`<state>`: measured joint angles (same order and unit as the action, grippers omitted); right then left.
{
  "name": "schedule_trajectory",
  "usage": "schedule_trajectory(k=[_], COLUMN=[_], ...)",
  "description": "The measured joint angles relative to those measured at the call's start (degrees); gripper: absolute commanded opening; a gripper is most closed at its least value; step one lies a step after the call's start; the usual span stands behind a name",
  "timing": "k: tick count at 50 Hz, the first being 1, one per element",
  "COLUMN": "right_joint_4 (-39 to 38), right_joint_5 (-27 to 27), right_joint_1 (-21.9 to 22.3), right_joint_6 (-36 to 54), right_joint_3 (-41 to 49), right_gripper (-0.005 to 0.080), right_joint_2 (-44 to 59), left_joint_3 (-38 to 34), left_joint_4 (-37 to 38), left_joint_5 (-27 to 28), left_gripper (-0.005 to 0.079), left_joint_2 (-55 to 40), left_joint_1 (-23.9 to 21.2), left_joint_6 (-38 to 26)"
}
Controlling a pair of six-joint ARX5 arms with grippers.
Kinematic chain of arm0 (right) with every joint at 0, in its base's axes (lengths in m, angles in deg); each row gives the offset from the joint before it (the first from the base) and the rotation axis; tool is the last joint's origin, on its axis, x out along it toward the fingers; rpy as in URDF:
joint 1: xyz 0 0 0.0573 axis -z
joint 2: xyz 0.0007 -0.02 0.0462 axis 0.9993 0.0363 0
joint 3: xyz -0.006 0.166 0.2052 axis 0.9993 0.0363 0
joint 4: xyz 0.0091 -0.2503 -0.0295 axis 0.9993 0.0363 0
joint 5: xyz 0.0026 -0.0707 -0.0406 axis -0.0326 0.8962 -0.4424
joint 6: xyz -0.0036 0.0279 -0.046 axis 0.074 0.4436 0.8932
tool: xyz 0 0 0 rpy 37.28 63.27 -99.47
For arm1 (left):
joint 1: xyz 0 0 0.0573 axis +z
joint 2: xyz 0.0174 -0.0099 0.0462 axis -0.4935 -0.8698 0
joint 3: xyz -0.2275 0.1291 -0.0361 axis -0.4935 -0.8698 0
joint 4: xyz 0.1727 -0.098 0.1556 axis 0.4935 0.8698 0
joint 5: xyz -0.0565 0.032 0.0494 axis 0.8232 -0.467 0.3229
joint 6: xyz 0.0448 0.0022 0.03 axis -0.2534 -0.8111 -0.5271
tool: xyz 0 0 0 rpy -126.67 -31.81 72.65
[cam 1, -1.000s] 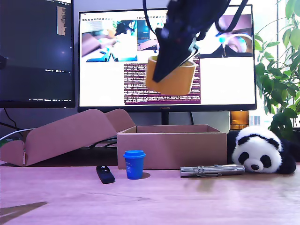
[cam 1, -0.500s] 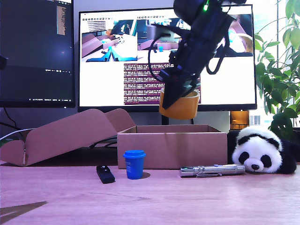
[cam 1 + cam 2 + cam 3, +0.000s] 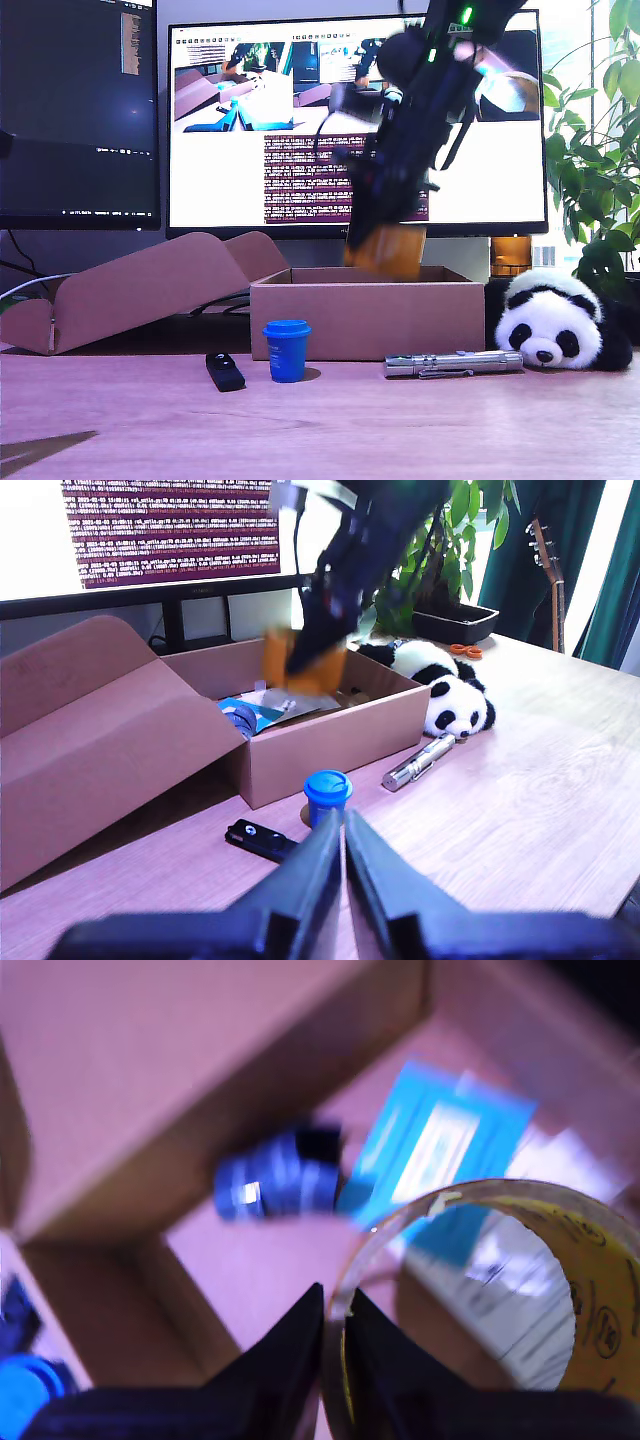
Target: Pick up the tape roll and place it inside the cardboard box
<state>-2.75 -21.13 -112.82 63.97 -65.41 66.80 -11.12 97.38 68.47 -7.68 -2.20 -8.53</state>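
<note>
The tape roll (image 3: 390, 250), glossy brownish-orange, hangs at the rim of the cardboard box (image 3: 365, 320) with its lower edge just inside the opening. My second gripper (image 3: 372, 222) is shut on the roll's wall. The second wrist view shows its fingers pinching the roll's wall beside the yellowish printed core (image 3: 595, 1295), above the box floor (image 3: 250, 1280). The first wrist view shows the roll (image 3: 300, 662) blurred over the box (image 3: 340, 738). My first gripper (image 3: 343, 852) is shut with nothing in it, low over the table in front of the box.
A blue cup (image 3: 287, 350), a small black device (image 3: 225, 371) and a silver flashlight (image 3: 452, 364) lie before the box. A toy panda (image 3: 555, 320) sits at the exterior view's right, flattened cardboard (image 3: 130, 290) at its left. A blue card (image 3: 440, 1150) lies inside the box.
The second arm has come down with the tape roll, from in front of the monitor to the box's rim. Everything on the table stayed put.
</note>
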Motion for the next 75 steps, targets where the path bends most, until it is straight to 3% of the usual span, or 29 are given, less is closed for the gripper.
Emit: schedule_trajectory(k=[12,21,27,31,37,56,75], right_joint_4=[0.48,0.59,0.74,0.83,1.57,5.79,13.66], right_joint_5=[0.0,0.0,0.02,0.04,0.02,0.07,0.04], right_joint_1=[0.07,-0.04,-0.07,-0.09,-0.09,-0.11,-0.26], right_joint_6=[0.0,0.0,0.0,0.0,-0.04,-2.84,-2.91], right_joint_3=[0.02,0.02,0.02,0.02,0.02,-1.7,-1.95], right_gripper=[-0.0005,0.0244,0.0303,0.026,-0.0011,-0.001,-0.001], right_joint_2=[1.01,1.01,1.01,1.01,1.01,-0.42,-15.26], left_joint_3=[0.0,0.0,0.0,0.0,0.0,0.0,0.0], left_joint_4=[-0.02,-0.02,-0.02,-0.02,-0.02,-0.02,-0.02], left_joint_5=[0.0,0.0,0.0,0.0,0.0,0.0,0.0], left_gripper=[-0.0021,-0.0021,-0.0021,-0.0021,-0.0021,-0.0021,-0.0021], left_joint_2=[0.0,0.0,0.0,0.0,0.0,0.0,0.0], left_joint_1=[0.0,0.0,0.0,0.0,0.0,0.0,0.0], left_joint_6=[0.0,0.0,0.0,0.0,0.0,0.0,0.0])
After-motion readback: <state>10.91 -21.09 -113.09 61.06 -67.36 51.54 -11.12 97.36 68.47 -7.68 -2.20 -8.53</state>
